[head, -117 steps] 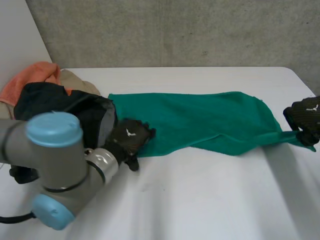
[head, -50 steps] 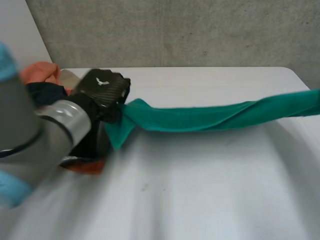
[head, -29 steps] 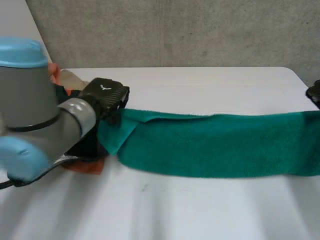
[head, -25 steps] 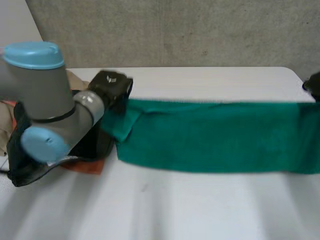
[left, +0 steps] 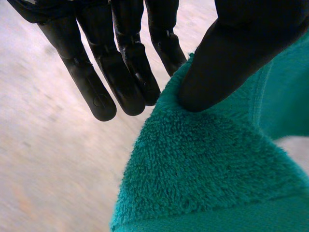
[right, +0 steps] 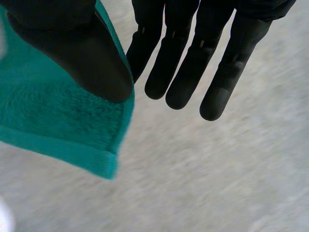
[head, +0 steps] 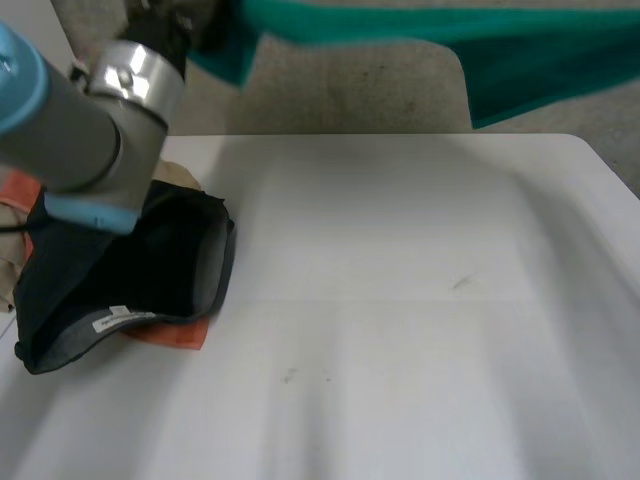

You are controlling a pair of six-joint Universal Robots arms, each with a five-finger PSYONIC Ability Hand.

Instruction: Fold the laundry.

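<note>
A green towel (head: 420, 25) hangs stretched in the air high over the white table (head: 400, 300). My left hand (head: 185, 22) holds its left end up near the wall. In the left wrist view the thumb (left: 241, 48) pins a corner of the towel (left: 203, 169) against straight fingers (left: 120, 72). In the right wrist view my right hand (right: 72, 48) pinches the other corner of the towel (right: 58, 121) between thumb and straight fingers (right: 193, 58).
A pile of laundry lies at the table's left edge: a dark garment (head: 120, 270) on top, an orange cloth (head: 170, 333) under it and a beige piece (head: 180, 178) behind. My left arm (head: 80, 130) reaches up over the pile.
Both hands have risen with the green towel, which went from hanging just above the table to being held high at the level of the wall.
</note>
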